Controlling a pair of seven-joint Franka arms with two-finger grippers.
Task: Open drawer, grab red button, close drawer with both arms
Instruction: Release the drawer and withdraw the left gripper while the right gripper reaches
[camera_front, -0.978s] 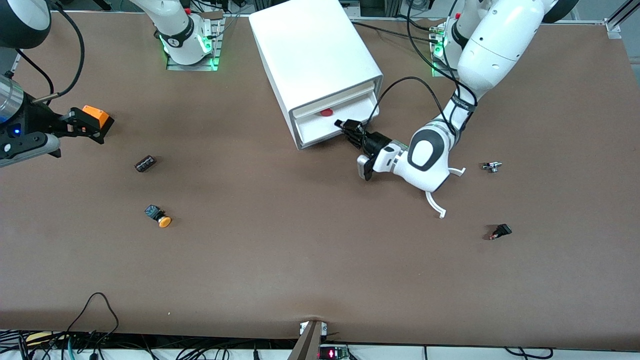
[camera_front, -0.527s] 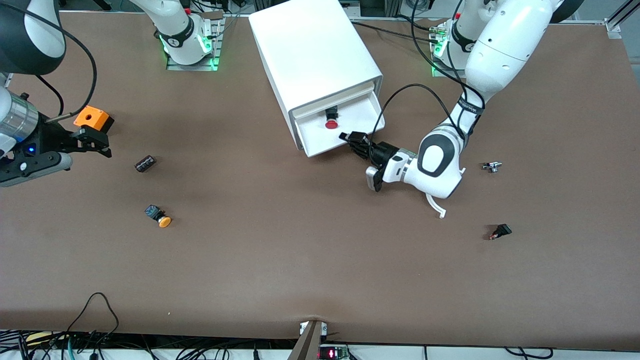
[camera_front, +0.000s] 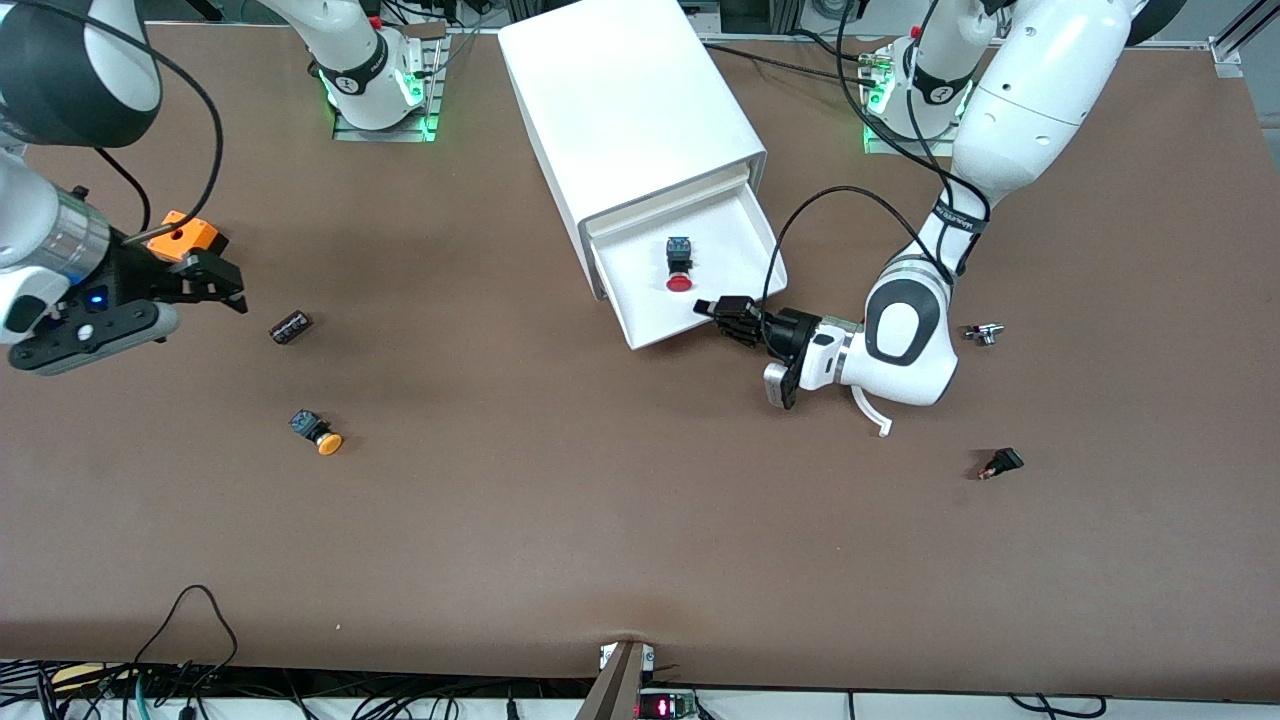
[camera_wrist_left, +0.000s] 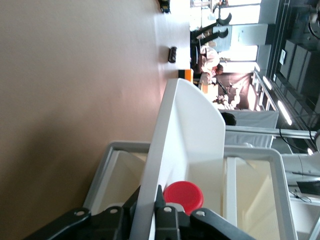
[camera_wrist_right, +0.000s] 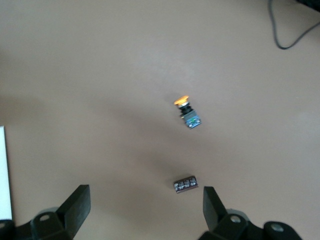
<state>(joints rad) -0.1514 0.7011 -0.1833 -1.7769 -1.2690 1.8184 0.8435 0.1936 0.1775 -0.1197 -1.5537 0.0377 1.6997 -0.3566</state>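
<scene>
The white cabinet (camera_front: 630, 110) stands mid-table, near the arms' bases. Its top drawer (camera_front: 735, 245) is pulled well out toward the front camera. The button (camera_front: 679, 281) lies in the drawer, its red cap toward the drawer's front wall. My left gripper (camera_front: 712, 308) is shut on that front wall. In the left wrist view the wall (camera_wrist_left: 185, 130) runs between the jaws of the left gripper (camera_wrist_left: 148, 200), with the red button (camera_wrist_left: 183, 194) just inside it. My right gripper (camera_front: 215, 282) hangs open over the table at the right arm's end, nothing between its fingers (camera_wrist_right: 75, 205).
A small black cylinder (camera_front: 291, 326) lies under the right gripper, with an orange-capped button (camera_front: 318, 432) nearer the front camera. Toward the left arm's end lie a small metal part (camera_front: 984, 333) and a black switch (camera_front: 1000, 463).
The left gripper has drawn the drawer farther out toward the front camera, bringing the whole button into view. The right gripper has drifted a little toward the black cylinder.
</scene>
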